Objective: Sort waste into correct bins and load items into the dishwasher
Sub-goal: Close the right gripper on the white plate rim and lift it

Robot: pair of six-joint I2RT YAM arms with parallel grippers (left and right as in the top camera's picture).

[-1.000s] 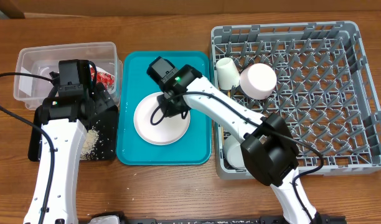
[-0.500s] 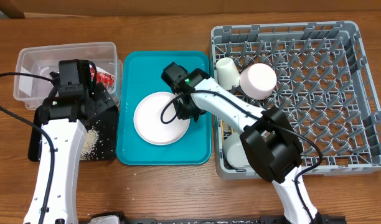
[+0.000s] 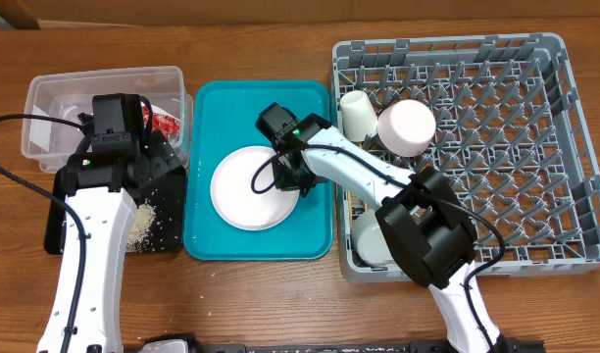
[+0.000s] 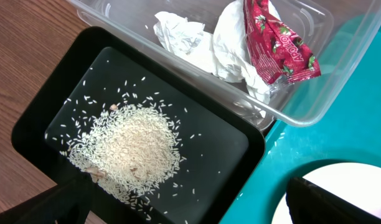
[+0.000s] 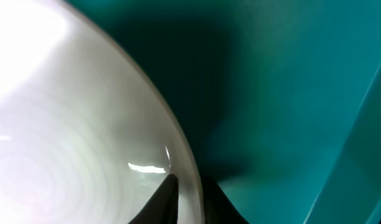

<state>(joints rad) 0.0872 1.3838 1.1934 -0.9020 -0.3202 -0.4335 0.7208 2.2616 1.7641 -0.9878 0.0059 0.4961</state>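
We have the right end effector (image 5: 187,190) pinched on the plate (image 3: 243,191) right rim. Shallow bite, so it may slip onto the teal tray (image 3: 207,108). Left end effector (image 4: 197,200) is wide open and empty.

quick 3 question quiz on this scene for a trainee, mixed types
1. True or false: the wrapper and the napkin both lie in the tub.
2. Fill in: the right gripper pinches the rim of the ___, which lies on the teal tray.
3. Where does the rice lie? A tub, B black tray, C teal tray

Key: 1 true. 2 plate. 3 B.
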